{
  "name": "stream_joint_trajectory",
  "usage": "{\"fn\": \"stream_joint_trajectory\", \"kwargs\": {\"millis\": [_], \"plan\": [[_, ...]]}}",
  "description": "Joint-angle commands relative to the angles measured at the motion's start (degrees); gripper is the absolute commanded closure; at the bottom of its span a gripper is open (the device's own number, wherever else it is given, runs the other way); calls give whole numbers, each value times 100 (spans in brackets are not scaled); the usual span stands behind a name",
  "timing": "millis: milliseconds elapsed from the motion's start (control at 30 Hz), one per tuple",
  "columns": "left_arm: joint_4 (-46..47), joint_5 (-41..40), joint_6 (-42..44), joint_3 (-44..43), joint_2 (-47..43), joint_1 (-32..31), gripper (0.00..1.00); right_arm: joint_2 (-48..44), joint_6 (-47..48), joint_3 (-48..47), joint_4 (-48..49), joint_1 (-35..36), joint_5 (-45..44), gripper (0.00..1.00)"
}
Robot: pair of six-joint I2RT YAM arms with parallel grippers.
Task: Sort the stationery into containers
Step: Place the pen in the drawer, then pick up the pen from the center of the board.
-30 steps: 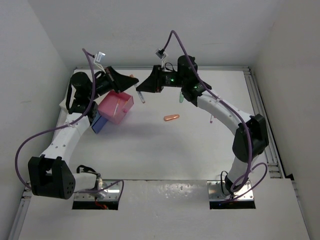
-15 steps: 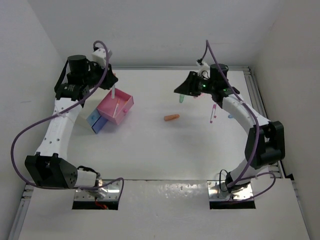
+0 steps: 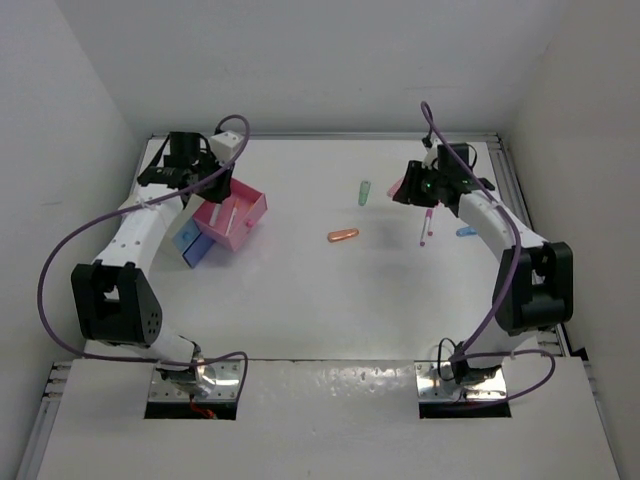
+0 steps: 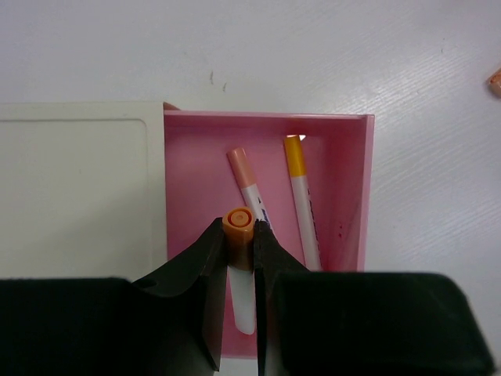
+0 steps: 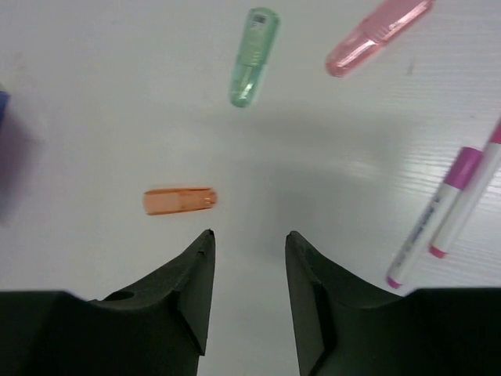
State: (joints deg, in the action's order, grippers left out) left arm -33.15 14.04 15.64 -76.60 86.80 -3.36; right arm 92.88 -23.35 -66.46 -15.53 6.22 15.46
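My left gripper [image 4: 238, 235] is shut on a white pen with an orange cap [image 4: 237, 218], held upright over the pink box [image 4: 344, 141]. In that box lie a pink-capped pen [image 4: 247, 188] and a yellow-capped pen [image 4: 300, 200]. From above, the left gripper [image 3: 222, 190] hangs at the pink box [image 3: 245, 222], with the blue box [image 3: 195, 247] beside it. My right gripper [image 5: 249, 235] is open and empty above the table. Ahead of it lie an orange piece [image 5: 180, 200], a green piece [image 5: 254, 56], a pink piece [image 5: 377, 35] and two magenta-capped pens [image 5: 450, 207].
A pale flat rectangular panel [image 4: 78, 188] lies against the pink box's left side. A light-blue piece [image 3: 466, 232] rests near the right arm's forearm. The orange piece [image 3: 343, 235] and green piece [image 3: 364, 192] sit mid-table. White walls close in the back and both sides.
The right arm has drawn back from beside the pink box to the right side, and its jaws have opened. The left gripper has swung over the pink box, holding the pen.
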Motion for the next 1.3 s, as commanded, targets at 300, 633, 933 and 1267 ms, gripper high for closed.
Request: {"fn": "stream_joint_trajectory", "kwargs": {"millis": [300, 633, 933, 1267], "plan": [[248, -130, 62, -320, 188, -148, 92, 696, 481, -105, -661, -252, -1502, 64], [-8, 37, -43, -778, 320, -271, 35, 749, 393, 133, -899, -367, -1669, 62], [80, 169, -298, -1155, -14, -341, 31, 1100, 323, 18, -978, -306, -2152, 67], [107, 134, -351, -1173, -120, -376, 30, 1487, 235, 63, -864, -288, -2188, 69]]}}
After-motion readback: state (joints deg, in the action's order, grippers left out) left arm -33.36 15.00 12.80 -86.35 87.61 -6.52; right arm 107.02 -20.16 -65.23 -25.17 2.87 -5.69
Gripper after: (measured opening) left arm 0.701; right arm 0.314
